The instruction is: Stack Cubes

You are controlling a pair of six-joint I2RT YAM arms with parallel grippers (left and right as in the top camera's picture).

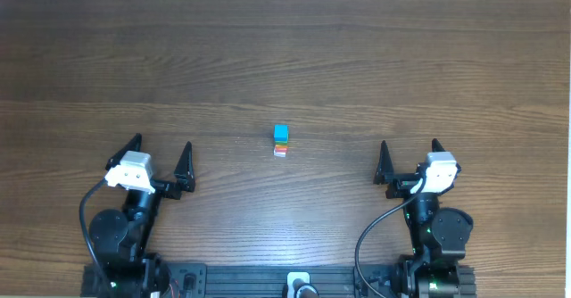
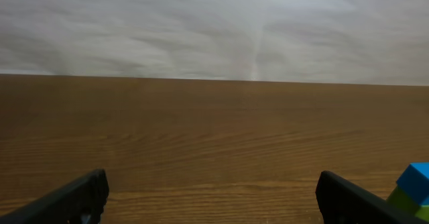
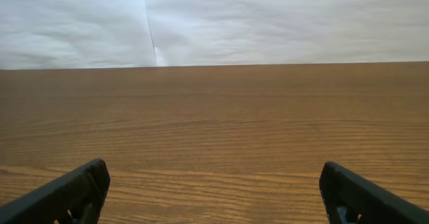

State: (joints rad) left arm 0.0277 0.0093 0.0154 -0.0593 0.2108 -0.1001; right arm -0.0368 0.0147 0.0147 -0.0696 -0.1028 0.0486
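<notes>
Blue-topped cube stack (image 1: 280,141) on woodgrain table (image 1: 285,48)

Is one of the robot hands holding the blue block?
No, the blue cube sits on top of the stack, between the open left gripper and right gripper, touching neither.

The brown wood-grain tabletop (image 1: 285,48) carries one small stack of coloured cubes (image 1: 281,143) near its middle, with a blue cube (image 1: 281,133) topmost.
</notes>
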